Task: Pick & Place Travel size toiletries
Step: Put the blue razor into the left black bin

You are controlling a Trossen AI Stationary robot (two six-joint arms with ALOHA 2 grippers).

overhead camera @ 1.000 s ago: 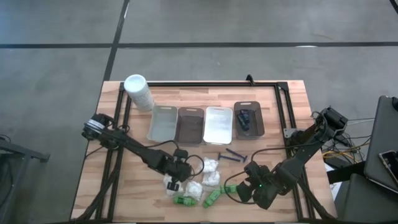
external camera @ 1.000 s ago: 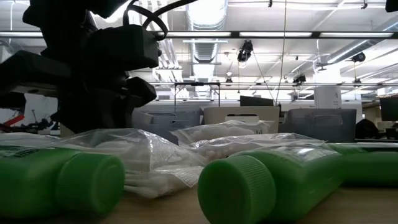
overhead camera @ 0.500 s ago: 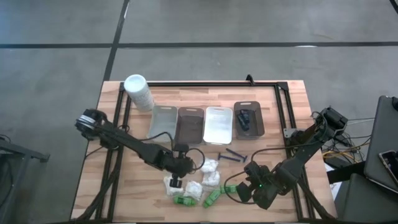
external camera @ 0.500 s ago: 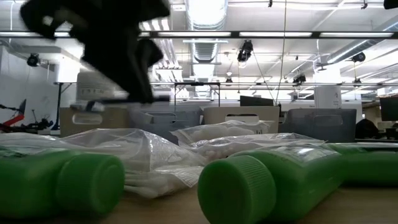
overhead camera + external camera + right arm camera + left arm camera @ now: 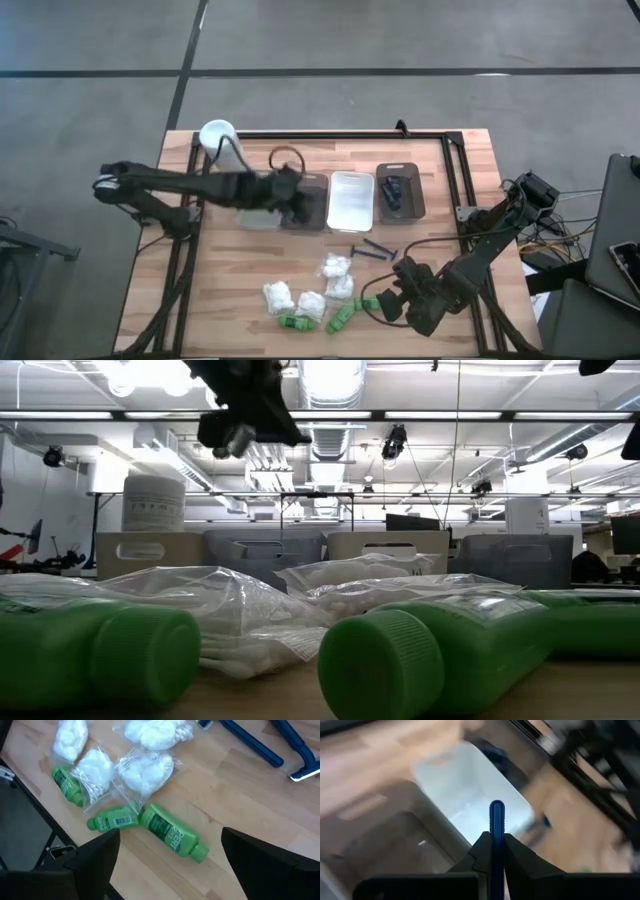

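Note:
My left gripper [image 5: 292, 196] is above the row of trays at the table's far side, over the dark second tray [image 5: 307, 212], shut on a thin blue razor [image 5: 496, 817]. It also shows high in the low view [image 5: 243, 410]. My right gripper [image 5: 170, 870] is open and empty near the table's near right, just above a green bottle [image 5: 172, 836]. Green bottles [image 5: 340, 317] and bagged white puffs [image 5: 313, 303] lie on the wood near the front centre. Two blue razors [image 5: 372, 250] lie flat behind them. Small dark blue things [image 5: 397, 188] lie in the rightmost tray. My left gripper pinches the razor's blue handle [image 5: 496, 837] between its two fingers. The handle lies along the fingers and its rounded free end [image 5: 496, 807] sticks out past the fingertips. The razor is lifted clear above the trays. Its other end is hidden by the gripper.
A tall white cylinder [image 5: 222, 146] stands at the far left beside the leftmost tray [image 5: 258, 205]. A white tray [image 5: 351, 200] sits third in the row. A black frame rail [image 5: 455, 170] runs along the table's far and right sides. Bare wood lies at the near left.
My left gripper has risen from beside the white puffs near the front centre and gone toward the table's far edge, ending over the trays. It has stayed shut and carried the razor, lifted clear. My right gripper has kept still.

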